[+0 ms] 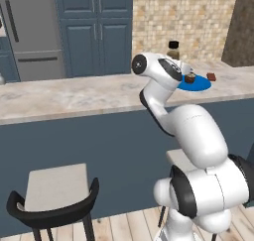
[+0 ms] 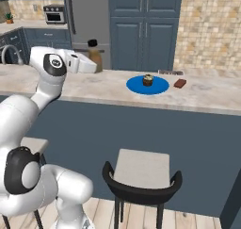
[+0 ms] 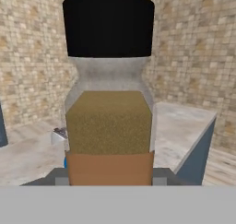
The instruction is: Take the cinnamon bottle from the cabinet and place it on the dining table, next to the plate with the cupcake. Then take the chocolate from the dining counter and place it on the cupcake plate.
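Cinnamon bottle (image 3: pixel 109 103) stands upright, pinched between the fingers (image 3: pixel 158 176), above the dining table (image 2: pixel 84 89).

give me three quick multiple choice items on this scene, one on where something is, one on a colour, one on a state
1. Where is the cupcake?
A. on the plate
B. on a stool
C. on the floor

2. What colour is the cap of the cinnamon bottle?
A. red
B. black
C. white

3. What is the tool doing?
A. hanging open
B. holding the chocolate
C. holding the bottle

Key: 1 A, it sits at the plate's centre; 2 B, the hand view shows a black cap; 3 C, the bottle stands at the tool.
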Controlling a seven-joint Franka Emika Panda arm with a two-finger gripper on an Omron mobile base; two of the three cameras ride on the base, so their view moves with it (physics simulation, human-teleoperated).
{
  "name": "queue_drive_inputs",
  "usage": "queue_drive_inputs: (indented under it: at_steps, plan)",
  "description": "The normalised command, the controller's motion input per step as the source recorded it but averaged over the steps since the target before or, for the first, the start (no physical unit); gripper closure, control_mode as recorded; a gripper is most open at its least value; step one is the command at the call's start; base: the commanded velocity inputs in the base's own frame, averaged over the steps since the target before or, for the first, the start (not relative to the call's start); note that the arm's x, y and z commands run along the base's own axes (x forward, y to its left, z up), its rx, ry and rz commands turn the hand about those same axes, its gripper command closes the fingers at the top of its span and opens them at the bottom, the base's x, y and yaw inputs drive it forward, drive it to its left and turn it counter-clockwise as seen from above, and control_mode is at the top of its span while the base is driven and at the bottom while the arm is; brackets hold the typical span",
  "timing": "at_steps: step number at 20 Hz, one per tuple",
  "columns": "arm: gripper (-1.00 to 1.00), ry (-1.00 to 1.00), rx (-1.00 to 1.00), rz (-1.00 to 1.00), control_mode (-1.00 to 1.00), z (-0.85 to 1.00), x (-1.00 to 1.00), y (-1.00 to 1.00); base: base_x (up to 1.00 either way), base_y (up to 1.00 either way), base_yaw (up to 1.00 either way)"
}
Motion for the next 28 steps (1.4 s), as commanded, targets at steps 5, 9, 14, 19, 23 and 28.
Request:
queue_drive_inputs:
  at_steps: [5, 9, 14, 19, 23, 28]
  plan:
    - [1.00, 0.05, -0.01, 0.00, -1.00, -0.31, 0.26, -0.06, 0.00, 0.00, 0.00]
    - [1.00, 0.14, 0.05, 0.00, -1.00, -0.24, 0.25, -0.08, 0.00, 0.00, 0.00]
    - [1.00, 0.08, 0.01, 0.00, -1.00, -0.26, 0.21, -0.03, 0.00, 0.00, 0.00]
    - [1.00, 0.01, 0.02, 0.00, -1.00, -0.11, 0.15, -0.03, 0.00, 0.00, 0.00]
    - [1.00, -0.02, -0.01, 0.00, -1.00, -0.11, 0.10, 0.00, 0.00, 0.00, 0.00]
    - [1.00, -0.03, 0.00, 0.01, -1.00, -0.18, 0.04, -0.11, 0.00, 0.00, 0.00]
